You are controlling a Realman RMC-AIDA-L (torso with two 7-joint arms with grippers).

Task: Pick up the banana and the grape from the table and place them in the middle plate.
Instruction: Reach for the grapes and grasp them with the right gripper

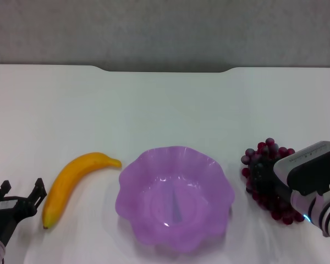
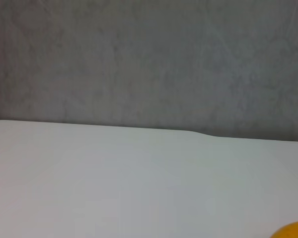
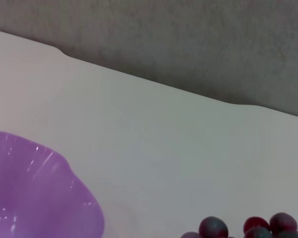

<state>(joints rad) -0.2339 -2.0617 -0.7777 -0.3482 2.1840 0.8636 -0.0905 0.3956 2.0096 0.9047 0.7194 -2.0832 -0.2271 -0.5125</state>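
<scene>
While the plate (image 1: 175, 198) sits low in the middle of the head frame on the white counter (image 1: 165, 104), we see the banana (image 1: 71, 184) lying just left of it, apart from its rim. Our left gripper (image 1: 19, 199) waits at the lower left, jaws spread and holding nothing, beside the banana's lower end. At the lower right, our right gripper (image 1: 264, 179) is down over the grapes (image 1: 267, 151); we cannot tell how its jaws stand. Both fruits rest on the counter outside the plate.
</scene>
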